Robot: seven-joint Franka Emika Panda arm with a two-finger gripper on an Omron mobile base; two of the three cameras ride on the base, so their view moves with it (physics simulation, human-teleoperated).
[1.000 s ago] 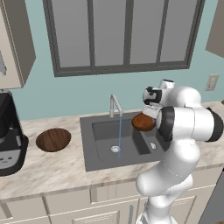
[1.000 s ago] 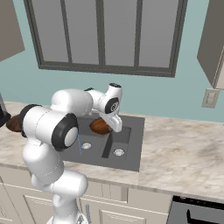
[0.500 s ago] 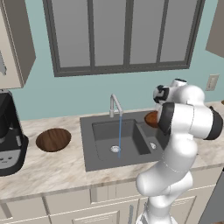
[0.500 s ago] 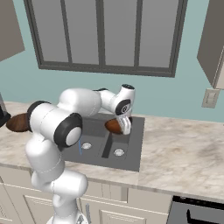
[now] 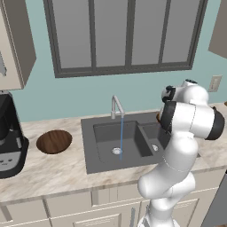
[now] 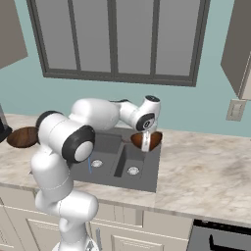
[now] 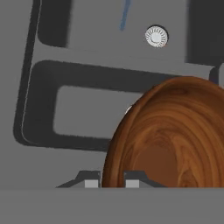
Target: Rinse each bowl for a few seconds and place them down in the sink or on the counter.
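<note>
The gripper (image 6: 146, 145) pinches the rim of the reddish bowl (image 7: 173, 135), which hangs tilted over the right basin of the sink (image 7: 48, 111), near the sink's right edge. The thin edge grip on smooth, curved wood looks risky: a quick swing could let the bowl pivot or slip and clatter into the hard grey basin. Far to the gripper's left, water runs from the slim faucet (image 5: 116, 105), and the second, darker bowl (image 5: 54, 141) lies on the veined stone counter (image 5: 53, 173).
</note>
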